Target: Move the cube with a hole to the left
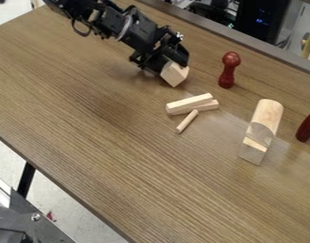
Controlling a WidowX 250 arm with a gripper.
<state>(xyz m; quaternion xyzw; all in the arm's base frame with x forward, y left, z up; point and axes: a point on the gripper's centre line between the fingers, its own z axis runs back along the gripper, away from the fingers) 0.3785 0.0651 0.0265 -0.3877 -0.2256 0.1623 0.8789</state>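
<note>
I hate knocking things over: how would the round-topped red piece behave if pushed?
The red piece would probably tip, standing tall with a bulky ball on top. Its shine suggests a slippery grip, and its rounded sides might let it roll once down.

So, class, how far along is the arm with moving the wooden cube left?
Already done, it seems: the gripper has reached the wooden cube. In hand: that cube, tilted at the gripper's tip; I can't make out its hole or whether it touches the table. Left: releasing it, and probably some leftward travel first.
</note>
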